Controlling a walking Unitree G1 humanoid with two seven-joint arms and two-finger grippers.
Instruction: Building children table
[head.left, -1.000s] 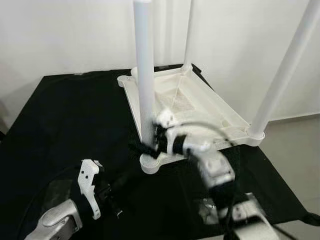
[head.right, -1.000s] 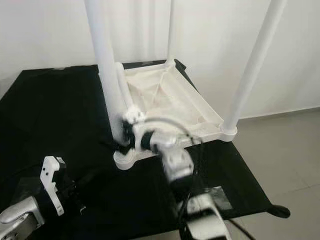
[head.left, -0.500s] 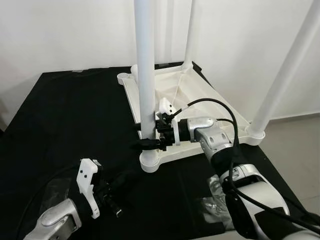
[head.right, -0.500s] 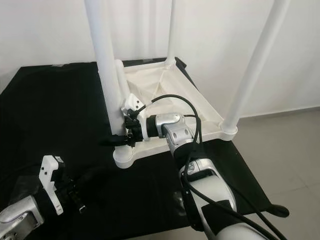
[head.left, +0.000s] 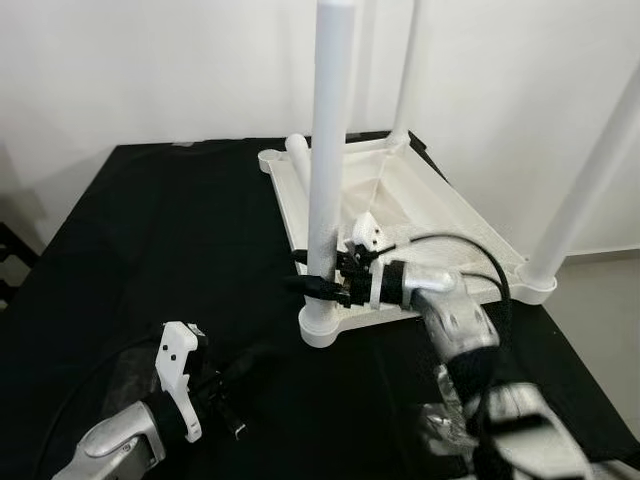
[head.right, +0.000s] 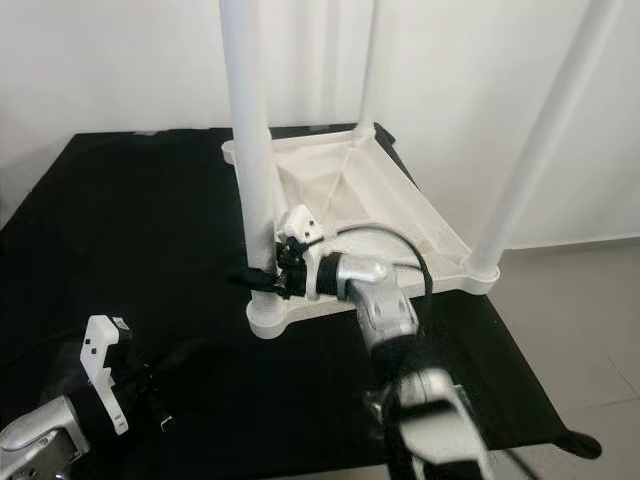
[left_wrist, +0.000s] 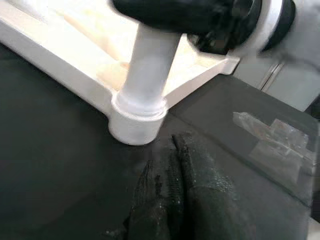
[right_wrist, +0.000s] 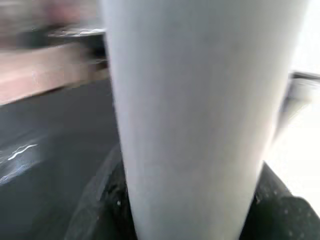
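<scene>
A white children's table (head.left: 400, 200) lies upside down on a black cloth, its legs pointing up. My right gripper (head.left: 318, 284) is shut around the lower part of the near leg (head.left: 328, 150), just above its corner socket (left_wrist: 137, 117). Up close, that leg (right_wrist: 200, 100) has a black finger (right_wrist: 107, 200) on each side. My left gripper (head.left: 235, 405) rests low over the cloth in front of the socket. Its fingers (left_wrist: 175, 200) are pressed together with nothing between them.
Two more legs stand upright, one at the right corner (head.left: 590, 170) and one at the far corner (head.left: 405, 70). Crumpled clear film (head.left: 450, 420) lies on the black cloth (head.left: 150, 230) near my right arm. Bare floor (head.right: 580, 330) begins past the cloth's right edge.
The whole view has shifted, so the camera moved. My right arm, blurred in motion a second ago, now holds its grip low on the near leg. The left arm stays put.
</scene>
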